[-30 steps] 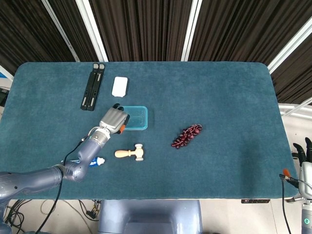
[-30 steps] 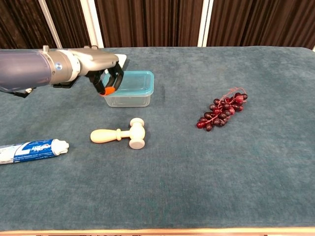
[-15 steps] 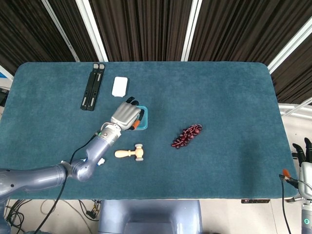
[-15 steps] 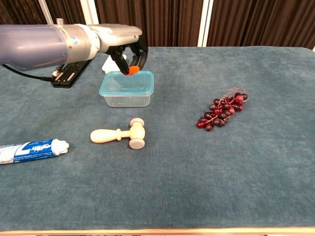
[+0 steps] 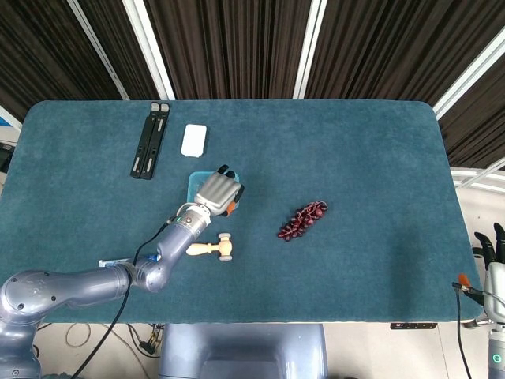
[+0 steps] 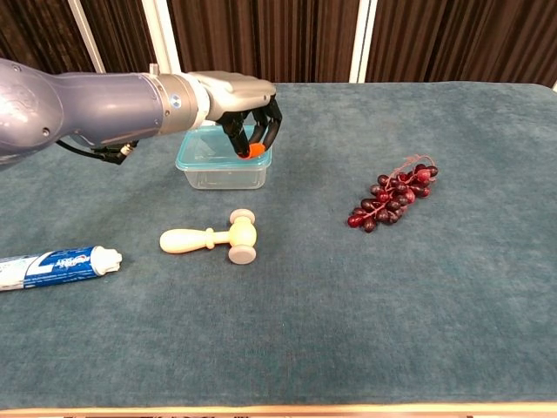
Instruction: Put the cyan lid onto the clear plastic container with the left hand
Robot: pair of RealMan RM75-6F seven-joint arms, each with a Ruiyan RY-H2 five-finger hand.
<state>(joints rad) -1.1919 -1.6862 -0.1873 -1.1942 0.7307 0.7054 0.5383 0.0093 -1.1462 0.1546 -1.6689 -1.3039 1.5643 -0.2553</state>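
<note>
**Pressing a thin lid down onto a light tub**

Hovering at the right-hand end of the clear plastic container (image 6: pixel 224 173), my left hand (image 6: pixel 246 106) had its fingers curled downward, the orange-tipped fingertips (image 6: pixel 255 150) at the cyan lid's (image 6: pixel 209 150) right edge. Whether they truly touched the rim or sat just above it, I could not tell; nothing was pinched between them. In the head view my left hand (image 5: pixel 220 192) hid most of the lid, leaving only its left edge showing.

The lid lay on top of the container, apparently square to it, near the middle-left of the teal table (image 6: pixel 418 287). I judged it thin, light and somewhat flexible, and the tub beneath just as light, so it would likely slide on the cloth if I pushed sideways. Pressing straight down along the rim and corners seemed safer than gripping, since the smooth plastic offered little purchase.

The wooden mallet (image 6: pixel 211 239) and toothpaste tube (image 6: pixel 54 265) lay nearer me, the grapes (image 6: pixel 392 193) well apart to the right. My right hand (image 5: pixel 492 254) hung off the table edge; its fingers were spread open.
</note>
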